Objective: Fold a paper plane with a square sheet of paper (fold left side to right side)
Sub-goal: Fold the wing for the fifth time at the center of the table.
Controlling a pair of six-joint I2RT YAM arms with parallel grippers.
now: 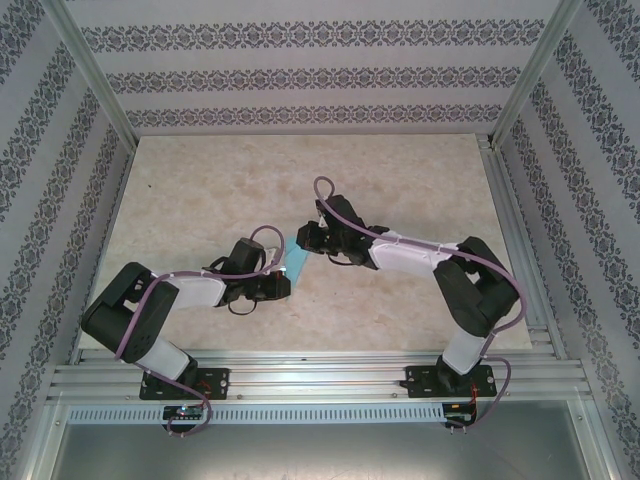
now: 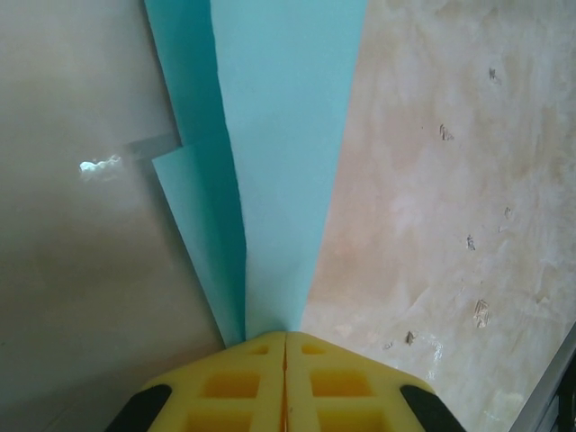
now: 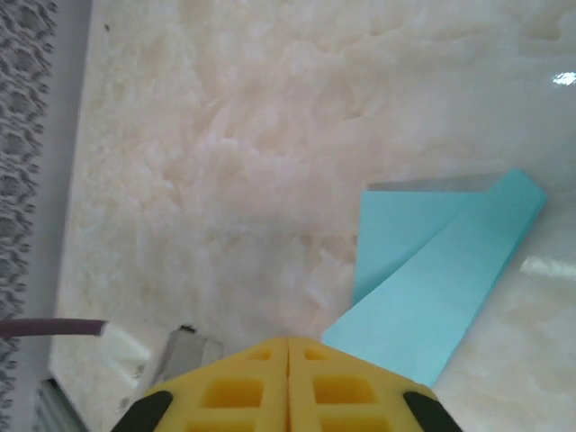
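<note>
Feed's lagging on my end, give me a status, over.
Left gripper shut on folded blue paper. Right gripper shut beside its edge. Nothing in the way.

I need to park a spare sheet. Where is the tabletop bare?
Bare: the far half of the tabletop up to the back wall, and the near-centre strip along the aluminium rail. Crowded: the middle, where the left end effector and right end effector meet at the folded paper.

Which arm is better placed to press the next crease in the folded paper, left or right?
Probably the right. The left gripper is shut on the folded paper, anchoring its narrow end. The right gripper is shut, seemingly empty, beside the paper's edge, free to press.
</note>
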